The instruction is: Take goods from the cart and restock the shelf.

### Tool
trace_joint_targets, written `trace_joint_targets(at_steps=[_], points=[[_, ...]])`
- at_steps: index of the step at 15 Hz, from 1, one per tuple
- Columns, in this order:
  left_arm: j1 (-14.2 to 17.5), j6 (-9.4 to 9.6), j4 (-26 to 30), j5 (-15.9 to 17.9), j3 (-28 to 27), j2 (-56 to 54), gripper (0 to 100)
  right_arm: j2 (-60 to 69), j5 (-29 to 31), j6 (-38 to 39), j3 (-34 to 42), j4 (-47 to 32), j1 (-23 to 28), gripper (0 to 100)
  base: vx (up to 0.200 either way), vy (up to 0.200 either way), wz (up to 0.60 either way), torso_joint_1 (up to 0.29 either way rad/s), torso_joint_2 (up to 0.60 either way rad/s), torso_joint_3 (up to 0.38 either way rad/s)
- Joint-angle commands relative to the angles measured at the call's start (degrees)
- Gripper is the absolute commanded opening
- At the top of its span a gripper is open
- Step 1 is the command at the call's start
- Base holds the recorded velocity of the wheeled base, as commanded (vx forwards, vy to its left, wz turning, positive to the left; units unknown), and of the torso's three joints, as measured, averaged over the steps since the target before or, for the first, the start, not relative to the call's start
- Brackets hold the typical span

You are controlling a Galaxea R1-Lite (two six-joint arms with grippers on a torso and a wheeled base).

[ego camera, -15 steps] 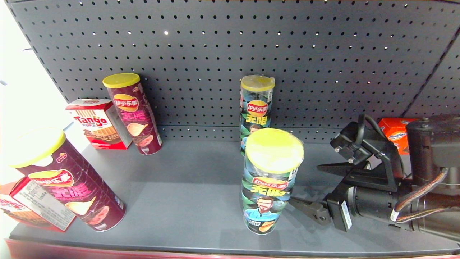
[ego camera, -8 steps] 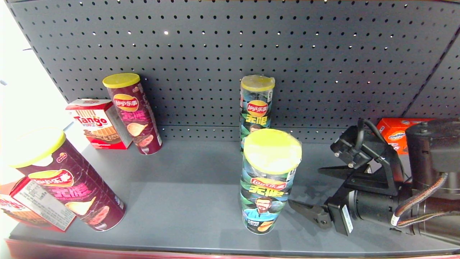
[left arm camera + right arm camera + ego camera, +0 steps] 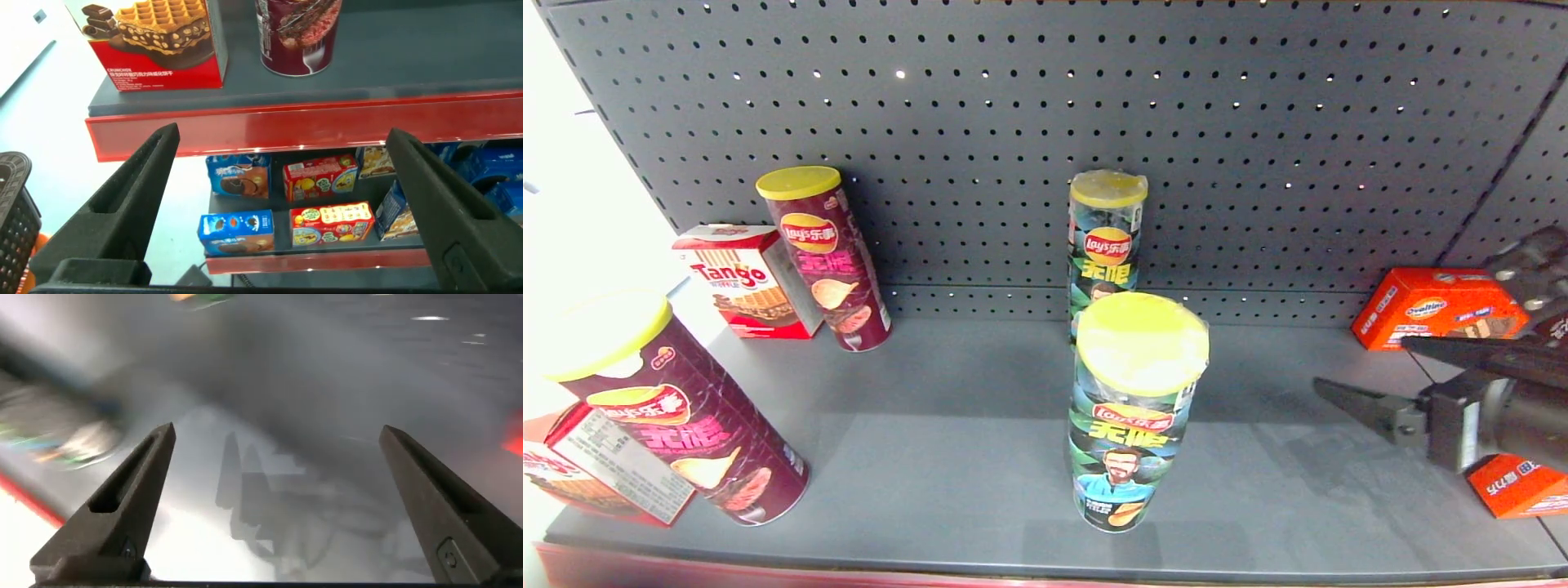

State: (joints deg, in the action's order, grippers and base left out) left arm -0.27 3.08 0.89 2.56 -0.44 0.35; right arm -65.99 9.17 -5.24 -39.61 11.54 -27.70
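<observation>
Risk sits with the tall green can point(image 3: 1135, 408), upright near the front of the shelf point(image 3: 947, 457) in line with a second green can point(image 3: 1107, 237) at the back wall: a sideways sweep of the right gripper point(image 3: 1364, 366) would likely topple it over the edge, and the orange box point(image 3: 1515, 486) close by that arm could get nudged off too. Right gripper: jaws wide apart, empty, touching nothing, well right of the can. Left gripper point(image 3: 282, 137): jaws likewise spread and empty, out before the shelf's near edge.
</observation>
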Motion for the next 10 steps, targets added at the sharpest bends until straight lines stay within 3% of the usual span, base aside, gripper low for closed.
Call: trace_joint_targets(at_steps=[1,3,4,6,9,10], points=[[0.0,-0.01,0.0,0.0,0.0,0.1,100,19.8,0.2,0.4,7.4,0.1,15.0,100,0.0,0.0,0.0,0.0,0.0,0.0],[0.0,-0.01,0.0,0.0,0.0,0.1,100,25.0,0.2,0.4,10.2,0.1,17.8,100,0.0,0.0,0.0,0.0,0.0,0.0],[0.0,0.08,0.1,0.0,0.0,0.1,100,35.7,0.0,0.1,15.8,-0.6,20.9,100,0.0,0.0,0.0,0.0,0.0,0.0],[0.0,0.08,0.1,0.0,0.0,0.1,100,44.8,0.1,0.0,21.9,-1.1,21.5,100,0.0,0.0,0.0,0.0,0.0,0.0],[0.0,0.08,0.1,0.0,0.0,0.1,100,61.1,0.7,-0.9,34.0,-8.8,21.5,100,0.0,0.0,0.0,0.0,0.0,0.0],[0.0,-0.01,0.1,0.0,0.0,0.1,100,60.9,1.1,-0.9,37.9,-4.2,21.5,100,0.0,0.0,0.0,0.0,0.0,0.0]])
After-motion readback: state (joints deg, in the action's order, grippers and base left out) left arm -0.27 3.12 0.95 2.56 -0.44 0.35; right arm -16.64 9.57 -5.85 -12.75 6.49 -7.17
